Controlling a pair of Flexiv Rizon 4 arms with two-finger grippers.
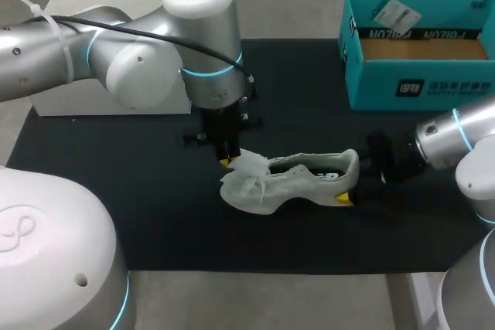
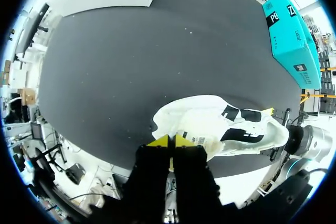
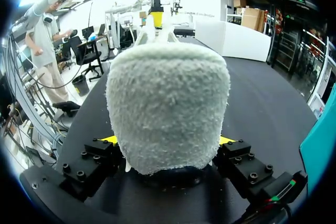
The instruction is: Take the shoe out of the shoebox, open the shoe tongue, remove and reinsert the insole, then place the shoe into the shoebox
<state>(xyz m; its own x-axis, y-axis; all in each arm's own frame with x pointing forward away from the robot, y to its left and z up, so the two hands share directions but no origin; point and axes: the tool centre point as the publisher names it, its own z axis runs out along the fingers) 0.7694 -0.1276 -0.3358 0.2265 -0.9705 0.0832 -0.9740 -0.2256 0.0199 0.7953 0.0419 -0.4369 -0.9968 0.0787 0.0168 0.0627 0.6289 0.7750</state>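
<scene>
Mostly hidden, right end effector (image 3: 167,140) clamps shoe (image 1: 309,181); left end effector (image 2: 170,141) pinches tongue (image 1: 249,165).

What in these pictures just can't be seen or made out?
Insole: head view, too small and dark inside the shoe to tell.
Shoe's front: right wrist view, hidden behind its own fuzzy heel.
Shoebox: head view, right end cut off by the edge.
Right end effector: right wrist view, tips mostly behind the heel.
</scene>
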